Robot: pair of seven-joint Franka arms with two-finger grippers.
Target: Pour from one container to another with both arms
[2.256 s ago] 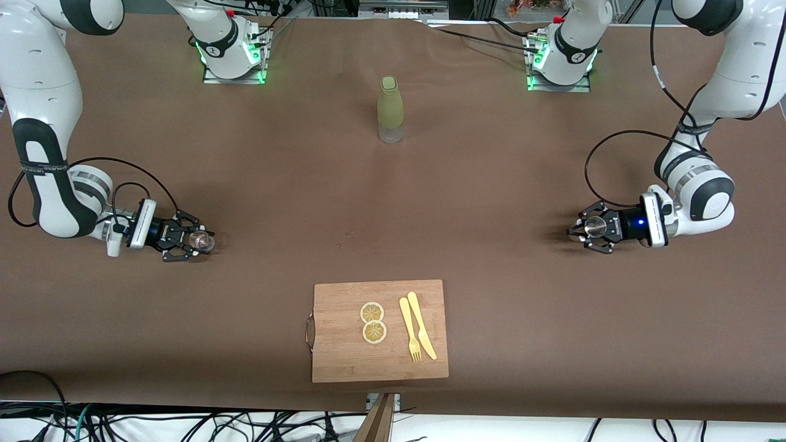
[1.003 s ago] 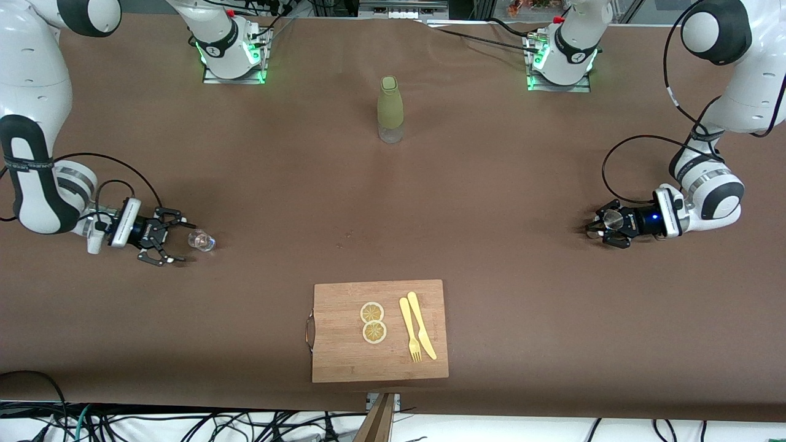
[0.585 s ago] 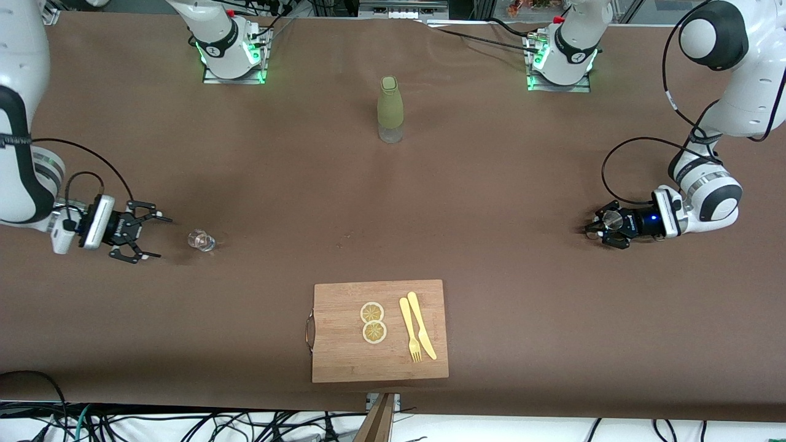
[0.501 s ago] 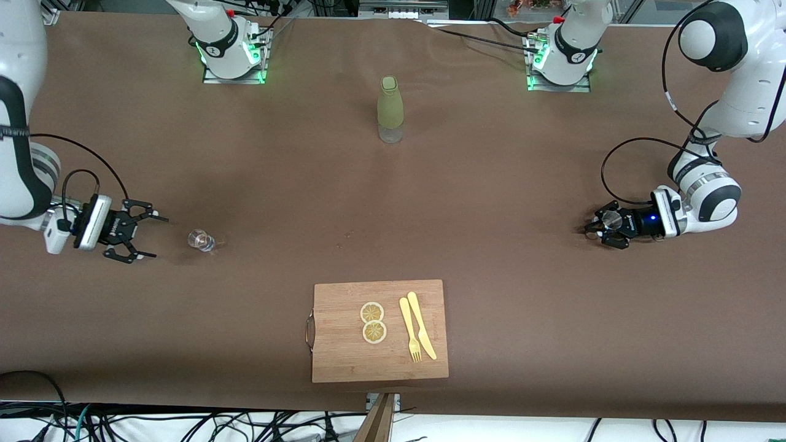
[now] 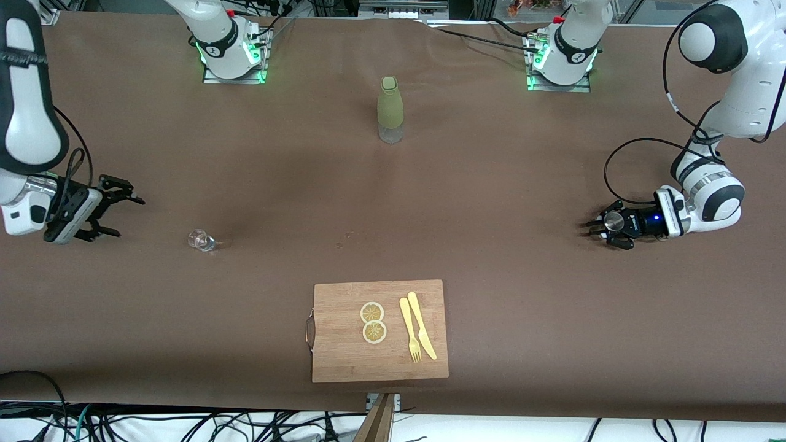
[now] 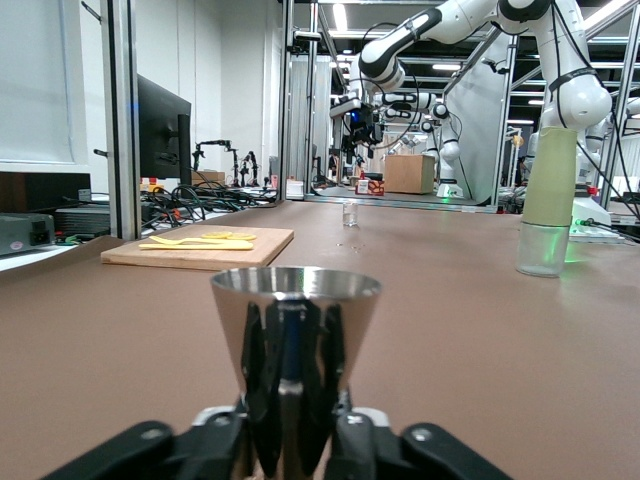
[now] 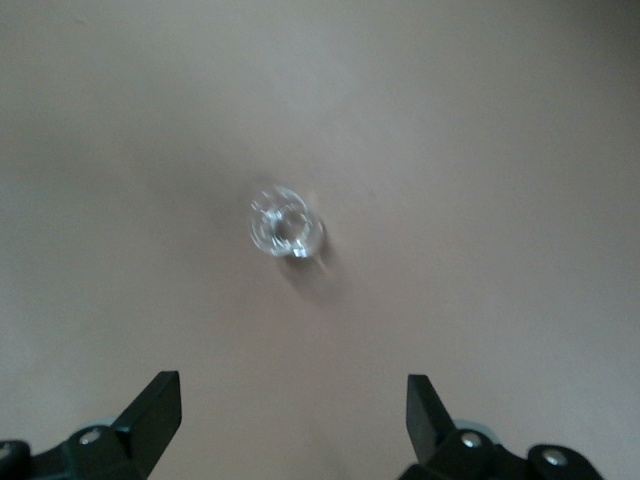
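A small clear glass [image 5: 201,240] stands alone on the brown table toward the right arm's end. It shows again as the glass [image 7: 285,222] under my right gripper [image 7: 290,415]. My right gripper [image 5: 126,216] hangs open and empty, apart from the glass and closer to the table's end. Toward the left arm's end, my left gripper [image 5: 605,230] is low at the table, opening around a shiny metal cup [image 5: 611,221]. The left wrist view shows the cone-shaped metal cup [image 6: 296,310] upright with the fingers loosening around its narrow waist.
A tall green bottle [image 5: 390,109] stands mid-table near the bases. A wooden cutting board [image 5: 344,356] lies near the front edge, carrying two lemon slices [image 5: 373,322], a yellow fork [image 5: 409,337] and a knife [image 5: 422,333].
My right gripper let go of the clear glass, then pulled back toward the table's end and rose. My left gripper closed round the metal cup and has come down, and is now starting to open.
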